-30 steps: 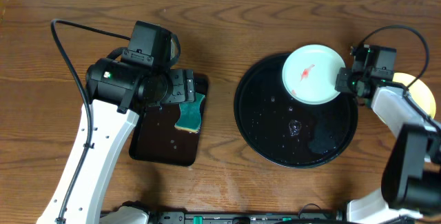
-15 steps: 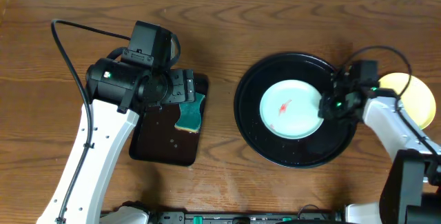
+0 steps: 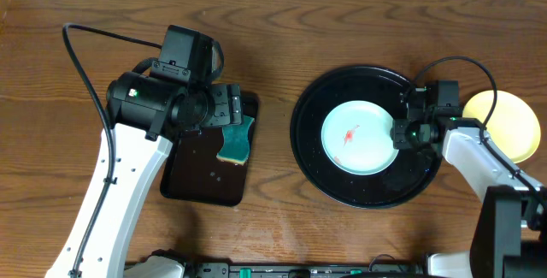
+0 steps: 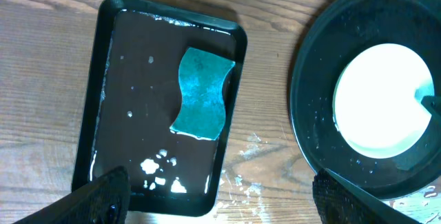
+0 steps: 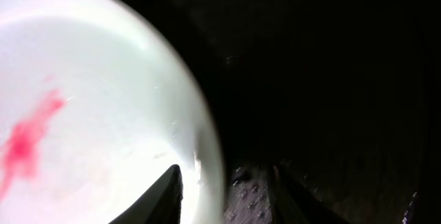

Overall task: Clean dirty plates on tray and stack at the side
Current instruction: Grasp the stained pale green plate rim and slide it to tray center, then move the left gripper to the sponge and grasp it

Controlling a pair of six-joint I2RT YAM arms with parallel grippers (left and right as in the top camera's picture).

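**Q:** On the wet black tray (image 3: 342,188)?
**A:** One mint-white plate (image 3: 357,136), lying flat, a red smear at its middle.
**Q:** The yellow plate (image 3: 504,124)?
**A:** Flat on the bare wood tabletop (image 3: 282,21), just right of the tray, partly hidden.

Red-smeared plate (image 3: 359,137) from far rim to middle of tray (image 3: 329,184).

Pale mint-white plate (image 3: 363,145) smeared red, glossy black tray (image 3: 320,171), teal sponge (image 3: 235,141), brown wood-grain tabletop (image 3: 282,30).
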